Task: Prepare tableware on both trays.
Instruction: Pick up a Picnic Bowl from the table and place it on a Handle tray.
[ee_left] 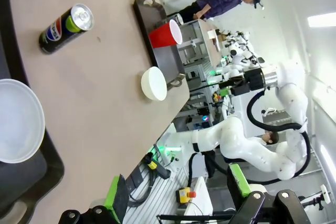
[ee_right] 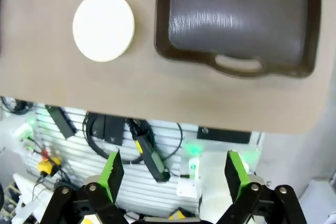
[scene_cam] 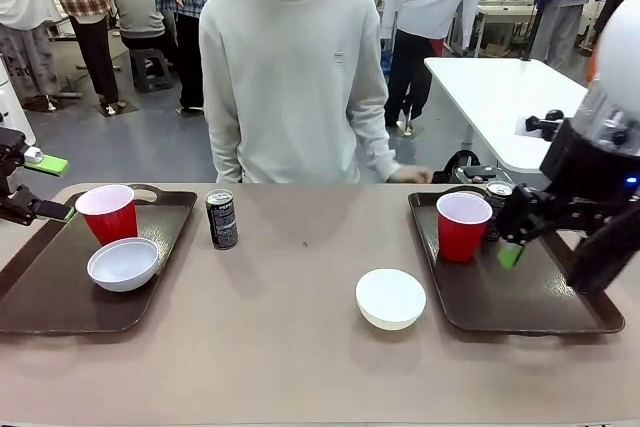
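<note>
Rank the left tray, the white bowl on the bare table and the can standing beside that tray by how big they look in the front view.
1. left tray
2. white bowl, though it sits nearer the camera than the can
3. can

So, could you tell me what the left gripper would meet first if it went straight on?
Probably the loose white bowl on the tabletop, judging by the left wrist view; the left gripper may pass beside it, depth being unclear.
</note>
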You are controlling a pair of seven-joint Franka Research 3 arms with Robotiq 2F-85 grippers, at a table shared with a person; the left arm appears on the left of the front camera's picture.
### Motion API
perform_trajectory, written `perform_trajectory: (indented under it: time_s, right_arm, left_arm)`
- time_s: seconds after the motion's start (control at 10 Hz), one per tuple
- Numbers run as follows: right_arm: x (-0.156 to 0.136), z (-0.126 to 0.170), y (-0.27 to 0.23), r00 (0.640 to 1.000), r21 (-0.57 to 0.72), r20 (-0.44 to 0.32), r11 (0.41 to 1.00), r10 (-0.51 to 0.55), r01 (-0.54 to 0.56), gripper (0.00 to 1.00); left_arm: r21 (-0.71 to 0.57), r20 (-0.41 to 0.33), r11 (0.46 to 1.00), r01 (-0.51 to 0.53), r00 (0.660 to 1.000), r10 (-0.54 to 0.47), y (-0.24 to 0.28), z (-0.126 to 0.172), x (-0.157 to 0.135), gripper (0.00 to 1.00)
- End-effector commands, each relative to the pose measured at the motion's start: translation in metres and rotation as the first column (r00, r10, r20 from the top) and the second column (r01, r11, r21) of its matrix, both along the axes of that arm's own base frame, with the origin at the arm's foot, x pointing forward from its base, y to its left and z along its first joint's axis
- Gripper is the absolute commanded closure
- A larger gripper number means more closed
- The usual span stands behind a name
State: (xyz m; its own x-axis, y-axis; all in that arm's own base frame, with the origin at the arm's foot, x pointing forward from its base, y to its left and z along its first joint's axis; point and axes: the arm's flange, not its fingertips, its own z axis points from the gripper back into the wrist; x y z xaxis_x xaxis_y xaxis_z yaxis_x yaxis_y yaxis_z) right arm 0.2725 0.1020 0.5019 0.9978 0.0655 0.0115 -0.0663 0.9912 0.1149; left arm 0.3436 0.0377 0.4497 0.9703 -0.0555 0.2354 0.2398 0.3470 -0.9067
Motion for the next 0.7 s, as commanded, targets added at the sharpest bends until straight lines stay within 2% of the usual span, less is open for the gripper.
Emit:
perform_trajectory:
  time_s: [0.0,0.3,0.4,0.6]
  right_arm:
    - [0.010,-0.063,0.026,0.999,-0.006,0.034,0.999,-0.041,0.041,0.00]
    - [0.039,-0.107,0.072,0.995,-0.108,0.091,0.993,-0.039,0.049,0.00]
    - [0.050,-0.119,0.088,0.996,-0.127,0.079,0.990,-0.045,0.055,0.00]
    - [0.054,-0.128,0.105,0.995,-0.137,0.087,0.989,-0.049,0.060,0.00]
  left_arm:
    - [-0.005,0.002,1.000,0.006,1.000,-0.006,0.000,0.002,0.002,0.00]
    - [-0.005,0.002,1.000,0.006,1.000,-0.006,0.000,0.002,0.002,0.00]
    - [-0.005,0.002,1.000,0.006,1.000,-0.006,0.000,0.002,0.002,0.00]
    - [-0.005,0.002,1.000,0.006,1.000,-0.006,0.000,0.002,0.002,0.00]
